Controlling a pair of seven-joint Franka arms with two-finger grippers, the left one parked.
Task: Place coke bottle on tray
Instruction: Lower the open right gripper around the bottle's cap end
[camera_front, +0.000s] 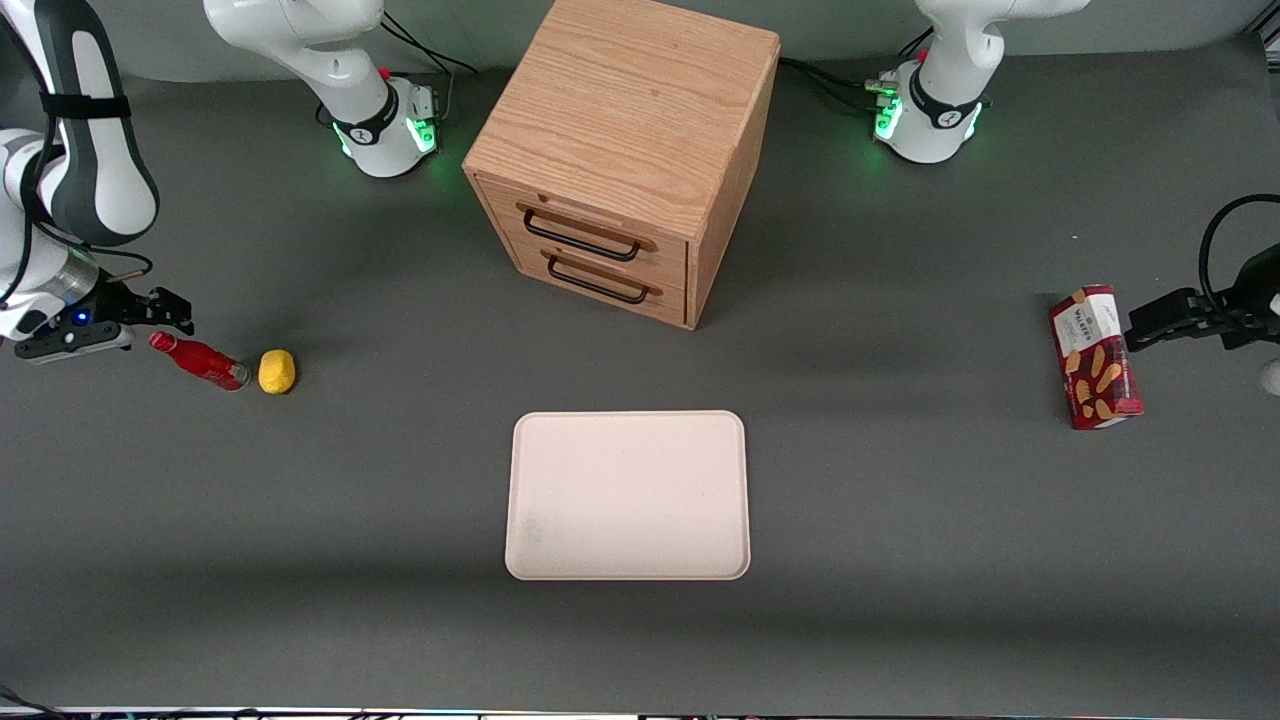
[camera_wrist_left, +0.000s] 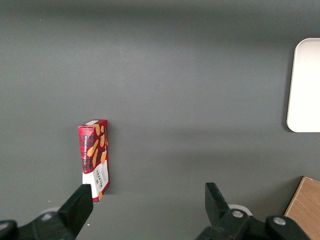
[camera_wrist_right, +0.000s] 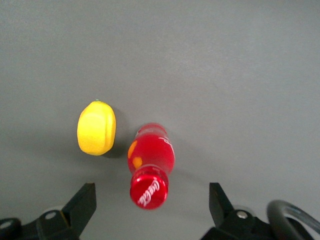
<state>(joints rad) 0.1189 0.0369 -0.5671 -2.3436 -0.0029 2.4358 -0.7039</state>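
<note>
- While the coke bottle sat on the grey table way off toward the working arm's end, well apart from the tray, nothing was holding it.
- In the front view the bottle looked tilted, red cap pointing up toward the gripper and base toward the tray's side of the table.
- The gripper hovered just above the cap end, spread wide; in the right wrist view both fingers stood clear of the bottle on either side, not touching it.
- A yellow lemon-like lump sat just beside the bottle's base, between the bottle and the tray, though much closer to the bottle. Couldn't tell if they touched; the wrist view showed a thin gap.
- The tray lay flat with nothing on it, nearer to the front camera than the wooden drawer cabinet.
- A red biscuit box stood well away from the tray, toward the parked arm's end.
</note>
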